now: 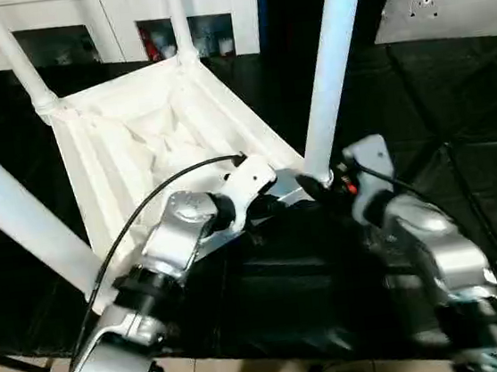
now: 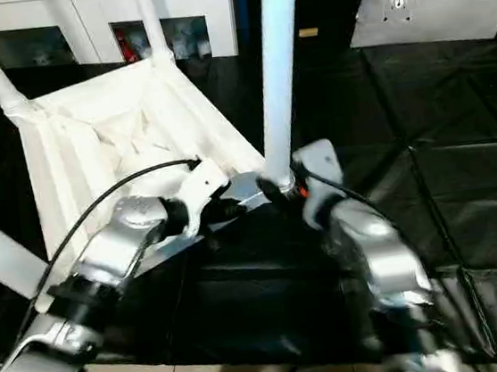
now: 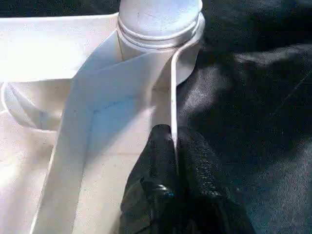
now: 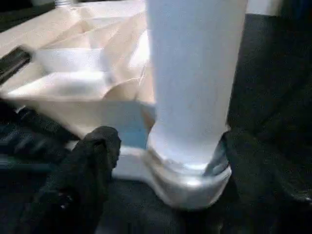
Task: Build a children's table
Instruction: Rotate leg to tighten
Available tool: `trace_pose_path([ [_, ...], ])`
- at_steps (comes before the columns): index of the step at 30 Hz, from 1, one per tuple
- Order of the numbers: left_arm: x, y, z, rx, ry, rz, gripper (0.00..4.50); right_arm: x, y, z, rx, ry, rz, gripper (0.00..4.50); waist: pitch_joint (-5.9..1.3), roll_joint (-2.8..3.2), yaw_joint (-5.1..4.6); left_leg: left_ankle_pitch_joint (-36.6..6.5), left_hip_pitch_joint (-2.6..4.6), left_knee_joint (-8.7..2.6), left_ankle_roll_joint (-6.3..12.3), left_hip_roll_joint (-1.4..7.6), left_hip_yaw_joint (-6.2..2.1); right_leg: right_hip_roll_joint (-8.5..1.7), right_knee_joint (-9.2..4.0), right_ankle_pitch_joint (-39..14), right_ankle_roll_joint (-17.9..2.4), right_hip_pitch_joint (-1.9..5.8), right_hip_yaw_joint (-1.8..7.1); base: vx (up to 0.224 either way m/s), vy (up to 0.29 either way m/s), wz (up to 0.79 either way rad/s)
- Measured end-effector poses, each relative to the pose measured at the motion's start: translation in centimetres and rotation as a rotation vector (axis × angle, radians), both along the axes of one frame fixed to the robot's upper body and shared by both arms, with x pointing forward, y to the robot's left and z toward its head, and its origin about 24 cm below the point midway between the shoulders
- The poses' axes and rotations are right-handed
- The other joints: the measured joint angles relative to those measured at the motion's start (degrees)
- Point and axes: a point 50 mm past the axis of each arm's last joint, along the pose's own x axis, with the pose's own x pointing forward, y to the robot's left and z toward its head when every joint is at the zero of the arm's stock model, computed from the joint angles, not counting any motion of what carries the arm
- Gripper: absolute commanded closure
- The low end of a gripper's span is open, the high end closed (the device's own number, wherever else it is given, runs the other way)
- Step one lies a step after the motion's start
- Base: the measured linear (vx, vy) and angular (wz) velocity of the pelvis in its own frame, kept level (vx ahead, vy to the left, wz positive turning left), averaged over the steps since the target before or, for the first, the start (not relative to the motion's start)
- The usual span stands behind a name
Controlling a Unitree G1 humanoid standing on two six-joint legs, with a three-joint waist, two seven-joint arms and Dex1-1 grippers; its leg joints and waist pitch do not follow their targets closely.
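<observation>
Four legs (image 1: 332,69) stand up from the overturned children's table (image 1: 148,130) on the black tabletop (image 1: 453,91). In the left wrist view, the left gripper (image 3: 174,146) is clenched on the table's rim. In the right wrist view, the right gripper (image 4: 168,161) stands released around the near leg's base.

The upturned square white plastic table top (image 1: 149,139) looks smooth and faintly glossy, like its round tapered white plastic legs (image 1: 333,60). The black sheet (image 2: 467,215) beneath is creased with a dull sheen. The silver forearms (image 1: 178,234) gleam like metal.
</observation>
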Motion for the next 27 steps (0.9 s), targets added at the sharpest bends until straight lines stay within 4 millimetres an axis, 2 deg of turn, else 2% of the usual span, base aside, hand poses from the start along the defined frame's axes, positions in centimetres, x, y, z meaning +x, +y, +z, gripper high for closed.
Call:
trace_pose_path([
  [4,-0.5,0.8,-0.1,0.010,-0.003,-0.039,4.50,-0.4,-1.6,0.3,-0.028,0.008,0.107,0.11,0.00,0.00,0.28,0.01,0.02,0.09,0.01,0.02,-0.01,0.00,0.08,0.00,-0.01,-0.06,-0.01,0.000,0.000,0.00],
  [8,-0.9,1.3,-0.1,0.018,-0.005,-0.095,4.50,-0.9,-2.8,0.5,-0.037,0.038,0.218,0.04,0.00,0.00,0.66,0.01,0.02,0.14,0.01,0.02,-0.01,0.00,0.09,0.01,-0.01,-0.08,-0.01,0.000,0.000,0.00],
  [12,-1.9,3.2,-0.3,0.027,0.003,-0.193,4.50,-1.5,-4.1,1.4,-0.070,0.037,0.356,0.04,0.00,-0.01,1.13,0.00,0.04,0.12,0.03,0.04,-0.01,0.01,0.11,0.00,0.00,-0.10,-0.03,0.000,0.000,0.00],
  [17,-3.0,4.5,-0.3,0.044,0.034,-0.326,4.50,-1.5,-3.5,1.3,-0.089,0.047,0.510,0.04,0.01,-0.01,2.10,0.01,0.04,0.20,0.03,0.05,-0.01,-0.01,0.18,0.00,0.00,-0.12,-0.03,0.000,0.000,0.00],
  [19,-3.4,4.6,-0.2,0.059,0.047,-0.376,4.50,-1.2,-3.4,1.3,-0.088,0.059,0.542,0.31,0.01,-0.02,2.59,0.01,0.02,0.23,0.03,0.03,-0.01,-0.03,0.17,0.01,-0.01,-0.11,-0.02,0.000,0.000,0.00],
  [21,-3.6,4.6,-0.2,0.064,0.053,-0.411,4.50,-1.1,-3.2,1.6,-0.087,0.060,0.576,0.38,0.02,-0.09,3.20,0.01,0.00,0.26,0.03,0.02,-0.01,-0.04,0.17,0.01,-0.01,-0.11,-0.01,0.000,0.000,0.00],
  [23,-3.8,4.8,-0.2,0.078,0.054,-0.440,4.50,-0.9,-2.8,1.6,-0.084,0.075,0.629,0.43,0.00,-0.16,3.36,0.01,-0.01,0.27,0.03,0.03,-0.01,-0.04,0.19,0.01,-0.02,-0.12,-0.02,0.000,0.000,0.00],
  [24,-3.9,4.9,-0.1,0.084,0.055,-0.454,4.50,-0.9,-2.7,1.6,-0.076,0.083,0.653,0.78,0.03,-0.20,3.37,0.01,-0.03,0.27,0.03,0.03,-0.01,-0.04,0.20,0.01,-0.02,-0.15,-0.01,0.000,0.000,0.00],
  [27,-4.0,5.1,0.0,0.093,0.060,-0.478,4.50,-0.9,-2.4,1.6,-0.055,0.101,0.707,0.86,0.05,-0.25,3.50,0.01,-0.09,0.28,0.03,0.04,-0.01,-0.04,0.21,0.01,-0.02,-0.21,-0.02,0.000,0.000,0.00],
])
